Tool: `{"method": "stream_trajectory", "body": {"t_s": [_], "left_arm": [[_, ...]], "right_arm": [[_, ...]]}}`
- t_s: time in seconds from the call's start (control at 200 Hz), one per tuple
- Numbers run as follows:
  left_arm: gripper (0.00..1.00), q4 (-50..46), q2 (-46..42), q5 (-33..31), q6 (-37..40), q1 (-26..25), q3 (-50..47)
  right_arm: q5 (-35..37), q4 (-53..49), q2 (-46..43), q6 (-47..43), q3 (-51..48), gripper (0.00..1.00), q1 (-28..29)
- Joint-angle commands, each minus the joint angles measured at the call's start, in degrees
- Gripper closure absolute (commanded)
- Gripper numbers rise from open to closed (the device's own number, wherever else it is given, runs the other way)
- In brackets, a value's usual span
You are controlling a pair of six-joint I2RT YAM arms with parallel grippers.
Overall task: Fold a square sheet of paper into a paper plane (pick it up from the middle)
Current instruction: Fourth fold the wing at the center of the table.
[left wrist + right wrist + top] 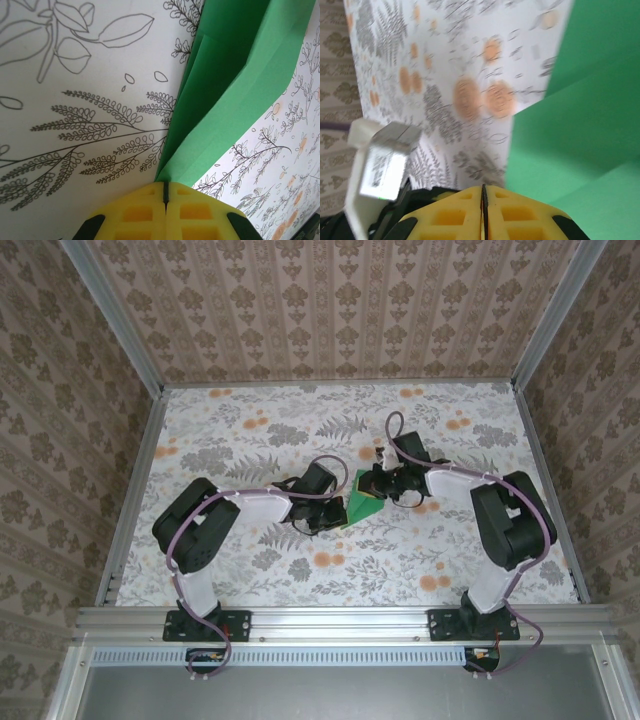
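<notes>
Both arms are reaching forward and inward from their bases, elbows bent outward, wrists nearly meeting midway between them. The left pincer [165,192] is pressing its yellow pads [140,215] together, pinching a corner of the sheet of paper [235,90]. The right pincer [483,192] is holding its pads slightly apart, a narrow gap between them.

A table [250,430] printed with grey leaves and orange flowers was enclosed by brown patterned walls [330,300]; a metal rail [340,618] was set along its near edge.
</notes>
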Motion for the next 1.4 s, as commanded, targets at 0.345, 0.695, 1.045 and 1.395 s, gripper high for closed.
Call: {"method": "stream_trajectory", "body": {"t_s": [0.345,0.695,1.045,1.395], "left_arm": [[1.00,-7.2,1.7,-3.0,-0.3,-0.4,-0.7],[1.00,-7.1,1.3,-3.0,-0.4,-0.4,-1.1],[1.00,-6.9,1.4,-3.0,-0.4,-0.5,-1.2],[1.00,-6.7,1.2,-3.2,-0.7,-0.5,-1.6]], "right_arm": [[0.7,-1.1,2.7,0.3,-5.0,0.90,5.5],[1.1,-0.5,5.5,0.7,-1.8,0.90,5.2],[0.7,2.4,6.5,2.4,-3.5,0.91,4.0],[3.0,1.4,6.4,3.5,-2.5,0.91,2.9]]}}
